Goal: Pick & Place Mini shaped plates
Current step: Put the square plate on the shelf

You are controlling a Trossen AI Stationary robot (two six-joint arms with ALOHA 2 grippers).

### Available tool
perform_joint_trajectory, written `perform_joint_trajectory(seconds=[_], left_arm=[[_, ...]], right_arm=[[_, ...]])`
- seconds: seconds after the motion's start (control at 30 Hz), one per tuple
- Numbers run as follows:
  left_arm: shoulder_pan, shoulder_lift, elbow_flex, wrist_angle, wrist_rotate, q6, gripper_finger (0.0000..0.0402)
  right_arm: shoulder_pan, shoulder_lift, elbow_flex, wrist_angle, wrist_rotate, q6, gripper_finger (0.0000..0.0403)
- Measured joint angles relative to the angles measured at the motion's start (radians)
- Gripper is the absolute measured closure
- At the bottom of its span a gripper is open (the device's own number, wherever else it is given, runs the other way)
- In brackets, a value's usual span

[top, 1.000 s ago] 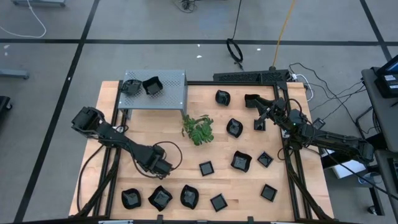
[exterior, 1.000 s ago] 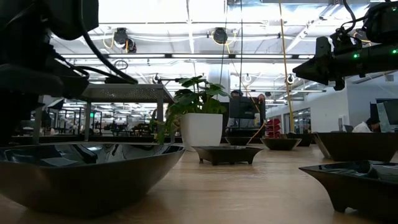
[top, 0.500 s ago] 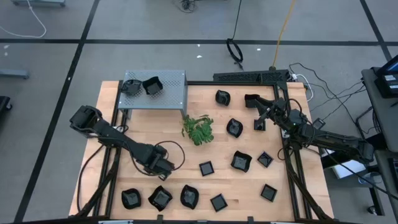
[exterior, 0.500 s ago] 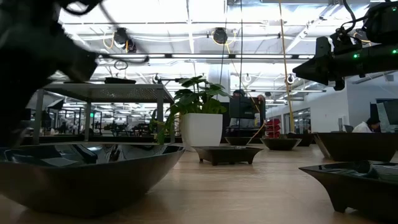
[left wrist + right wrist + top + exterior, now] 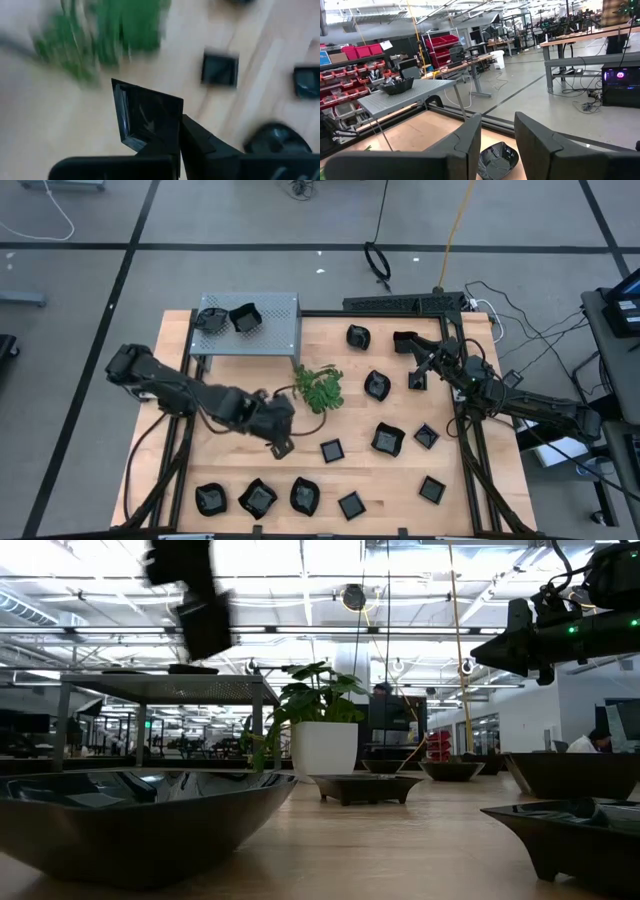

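Two small black plates sit on top of the grey perforated metal box at the far left corner of the tabletop in the high view, while many more mini shaped plates lie scattered over the wood, three of them in a row along the near left edge. The left gripper hangs above the middle of the tabletop, just near of the green plant sprig, its jaws pinching a square plate by the rim. The right gripper waits over the far right part, beside a rounded plate.

In the low view a large dark dish fills the near left, the plant stands in the middle, and the left arm's dark blur sits high above.

The left wrist view shows the held square plate tilted on edge, clamped at its lower corner, with another square plate lying on the wood beyond.

In the right wrist view the jaws stand spread apart with nothing between them, and a rounded plate lies below the gap.
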Motion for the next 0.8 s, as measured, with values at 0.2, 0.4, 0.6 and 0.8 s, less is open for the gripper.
perform_joint_trajectory(seconds=[0.2,0.4,0.6,0.8], left_arm=[[0.134,0.001,0.109,0.048,-0.162,0.324,0.0389],[0.286,0.005,0.134,0.068,-0.16,0.541,0.0392],[0.403,0.015,0.134,0.099,-0.151,0.709,0.0395],[0.496,0.036,0.135,0.103,-0.143,0.844,0.0388]], right_arm=[[0.0,0.0,0.0,0.001,0.0,0.0,0.0298],[0.0,0.0,0.0,0.0,0.0,0.0,0.0298],[0.0,0.0,0.0,0.0,0.0,0.0,0.0298],[0.0,0.0,0.0,0.0,0.0,0.0,0.0298]])
